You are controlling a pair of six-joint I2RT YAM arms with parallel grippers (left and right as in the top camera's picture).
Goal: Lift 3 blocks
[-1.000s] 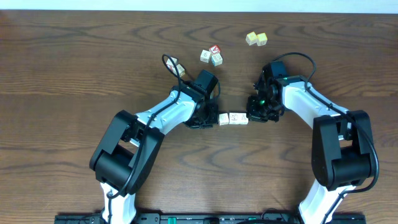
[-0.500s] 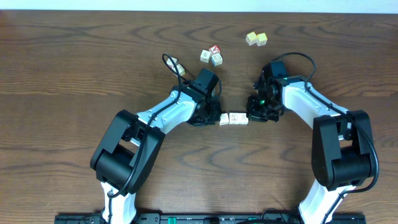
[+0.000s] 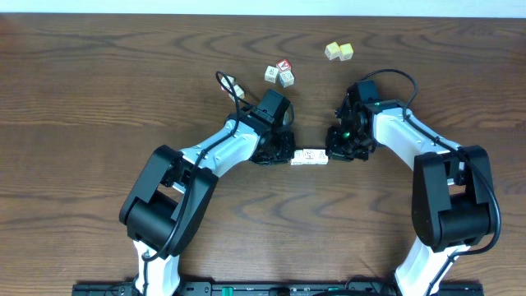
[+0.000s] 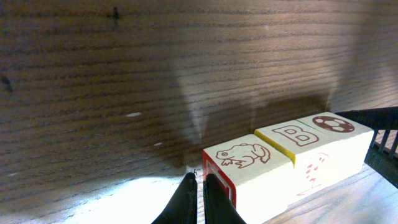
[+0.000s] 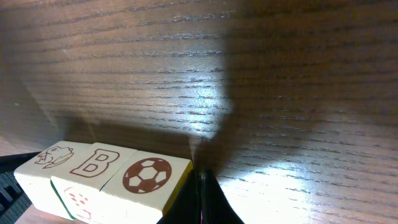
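The 3 blocks (image 3: 310, 157) form one tight row between my two grippers. In the left wrist view the tops run frog (image 4: 244, 155), letter B (image 4: 292, 134), soccer ball (image 4: 334, 123). My left gripper (image 3: 283, 154) is shut, its closed fingertips (image 4: 200, 182) set against the red-edged side of the frog block. My right gripper (image 3: 333, 152) is shut too, its tips (image 5: 203, 179) against the yellow-edged side of the soccer-ball block (image 5: 148, 174). Neither gripper has anything between its fingers. The row rests on the wood.
A cluster with a red-topped cube (image 3: 280, 73) lies behind the left arm. A pale yellow pair of cubes (image 3: 339, 51) sits at the back right. Two more small cubes lie by the left arm's cable.
My left gripper has edged to the right against the row. The blocks now sit tighter and straighter between the two grippers. The right arm has not moved.
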